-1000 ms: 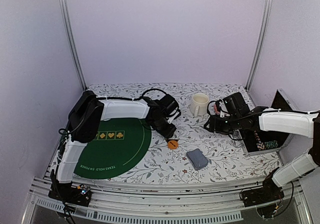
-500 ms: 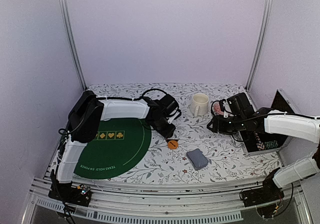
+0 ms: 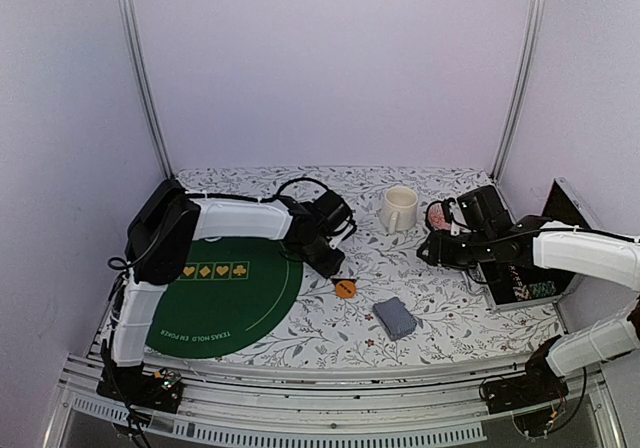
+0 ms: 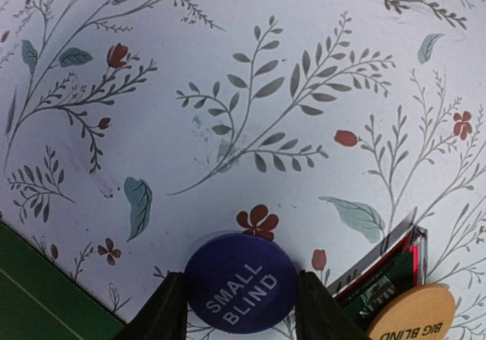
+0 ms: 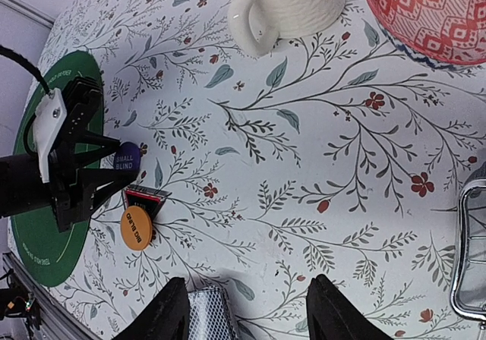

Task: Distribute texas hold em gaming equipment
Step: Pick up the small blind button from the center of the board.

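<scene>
Small blind button (image 4: 241, 283), a purple disc, sits clamped between the two fingers of the left gripper (image 4: 239, 298), which are closed partway against its opposite edges over the floral cloth (image 4: 228, 89); whether it is lifted off cannot be told. Just beside the outer face of one finger lie the black-and-red triangular marker (image 4: 380, 279) and, touching it, the orange big blind button (image 4: 412, 313); the green mat (image 4: 45, 294) is near the other finger. The right gripper (image 5: 247, 310) hangs with fingers spread, gripping nothing, the grey-blue deck of cards (image 5: 209, 316) down by one finger.
</scene>
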